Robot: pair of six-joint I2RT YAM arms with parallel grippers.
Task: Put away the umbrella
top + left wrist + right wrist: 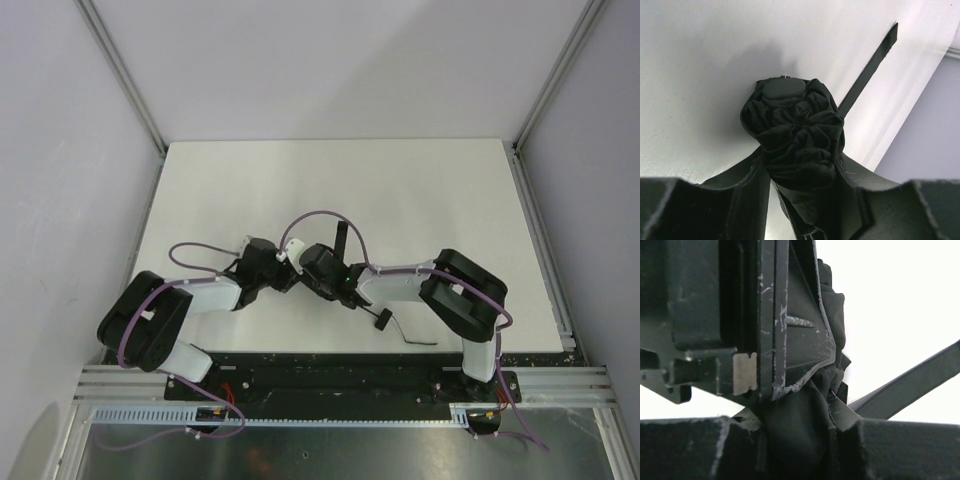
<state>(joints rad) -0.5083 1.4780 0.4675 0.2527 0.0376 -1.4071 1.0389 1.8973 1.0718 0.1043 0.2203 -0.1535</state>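
Bunched umbrella (797, 135) is clenched by left gripper (800, 200) and right gripper (795, 440); compacting judged under way. Next its strap (870, 65) at one o'clock must be wrapped

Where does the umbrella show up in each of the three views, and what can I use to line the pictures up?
Top external: the umbrella sits near the picture's centre, mostly hidden under the arms; its knob end shows low, just right of centre.
Left wrist: bunched fabric fills the centre.
Right wrist: dark fabric runs from right of centre down to the bottom middle.
Shared landmark: its flat black strap.
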